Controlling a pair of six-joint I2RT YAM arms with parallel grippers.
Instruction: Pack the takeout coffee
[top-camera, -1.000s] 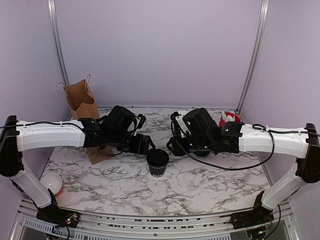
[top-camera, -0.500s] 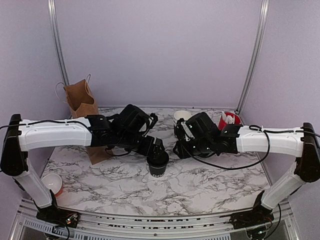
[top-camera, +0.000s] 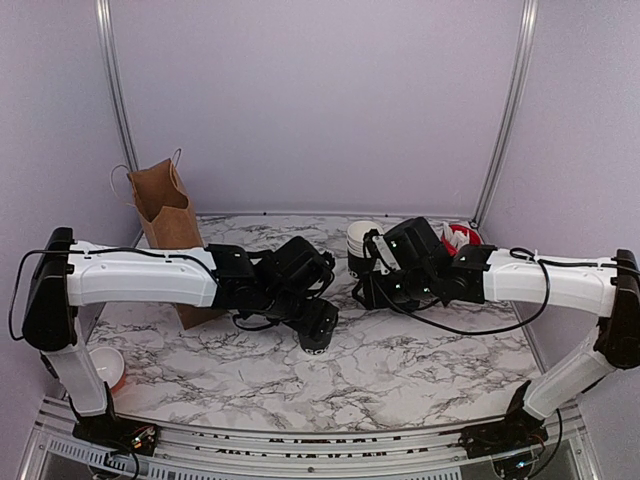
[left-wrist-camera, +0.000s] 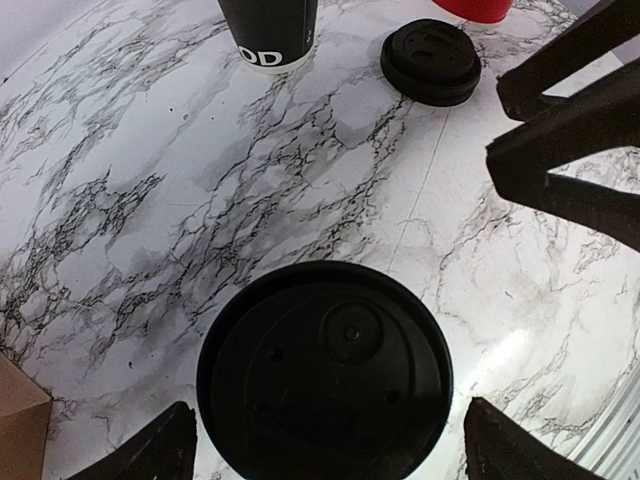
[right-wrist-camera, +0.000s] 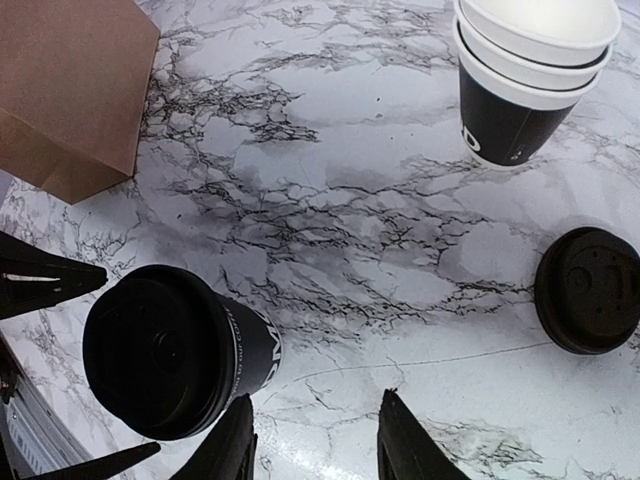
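The takeout coffee (top-camera: 316, 342), a small black paper cup with its black lid on, stands upright at the table's middle. My left gripper (top-camera: 318, 322) hangs right over it. In the left wrist view the lidded cup (left-wrist-camera: 325, 370) sits between my open left gripper (left-wrist-camera: 335, 450), with a gap at each fingertip (left-wrist-camera: 160, 450). My right gripper (top-camera: 368, 292) is open and empty, just right of the cup. In the right wrist view the cup (right-wrist-camera: 170, 350) is to the left of the right gripper (right-wrist-camera: 318, 450). The brown paper bag (top-camera: 165, 215) stands at the back left.
A stack of white-rimmed nested cups (top-camera: 362, 240) and a spare black lid (right-wrist-camera: 590, 290) lie behind the right gripper. A red cup with white sticks (top-camera: 462, 236) is at the back right. Another cup (top-camera: 104, 366) sits at the near left edge.
My left arm has reached right and brought its open gripper over the lidded cup. My right gripper has drawn back to the right, away from the cup.
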